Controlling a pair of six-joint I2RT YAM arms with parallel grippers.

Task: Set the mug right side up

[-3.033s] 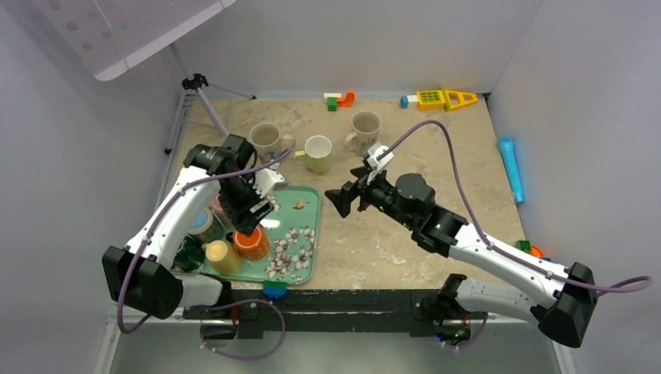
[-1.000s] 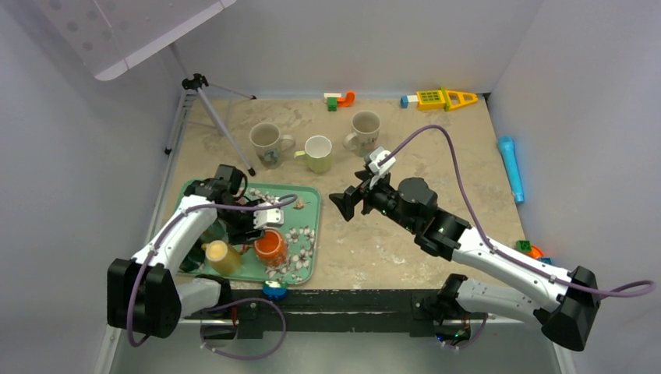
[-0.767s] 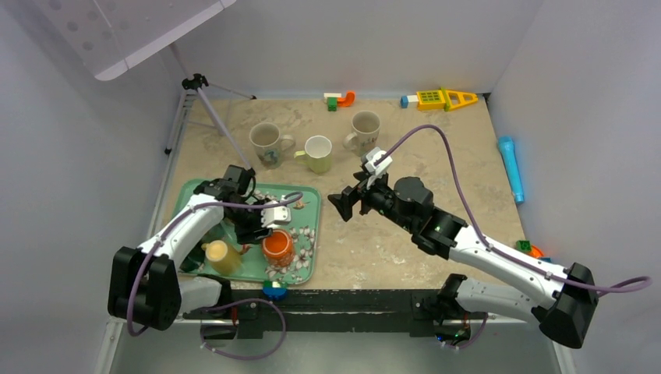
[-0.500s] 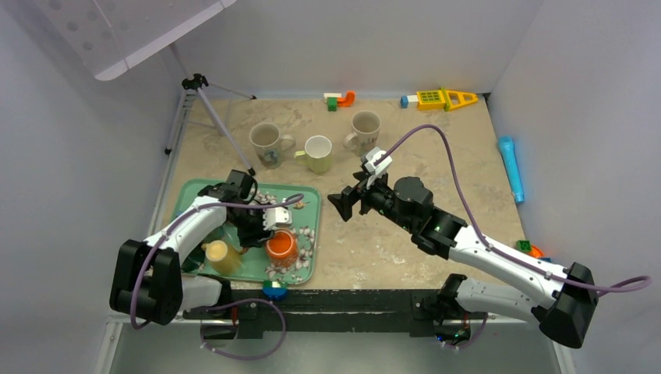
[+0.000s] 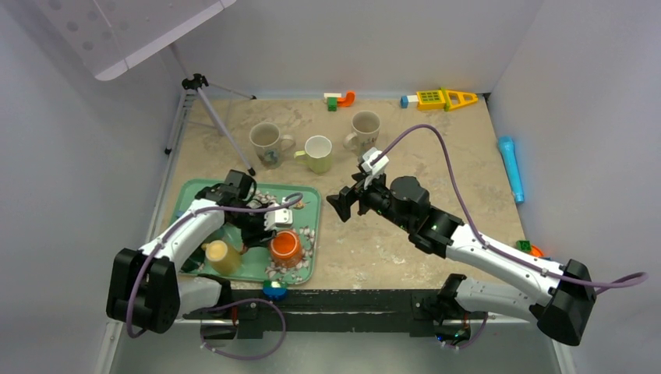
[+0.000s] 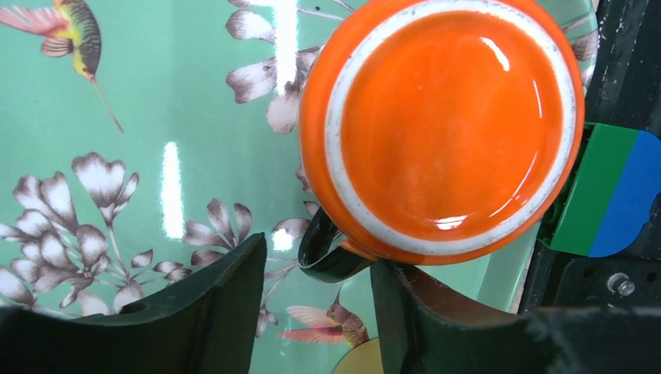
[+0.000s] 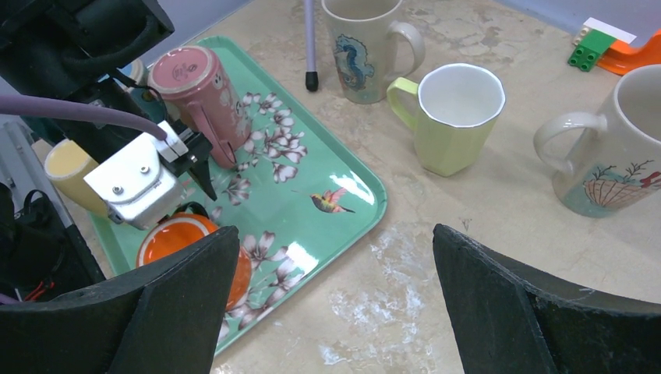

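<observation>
The orange mug (image 5: 286, 246) stands upside down near the front right corner of the green flowered tray (image 5: 300, 204). In the left wrist view its orange base (image 6: 444, 125) faces up. Its dark handle (image 6: 331, 253) pokes toward my left gripper (image 6: 319, 261). That gripper is open and straddles the handle. The right finger lies against the mug's wall, and a gap separates the left finger from the handle. My right gripper (image 5: 343, 204) hovers wide open over the bare table right of the tray, holding nothing. The mug (image 7: 175, 238) shows by its left finger.
On the tray are an upside-down pink mug (image 7: 204, 86) and a yellow cup (image 5: 220, 257). Three upright mugs stand behind: seahorse (image 5: 267, 143), pale green (image 5: 318, 153), shell (image 5: 364, 130). A tripod (image 5: 210, 109) is back left. A green-blue block (image 6: 608, 191) lies just past the tray's front edge.
My left gripper has slid right along the tray, and the orange mug has moved right with it, toward the tray's front right corner. The right arm has barely moved.
</observation>
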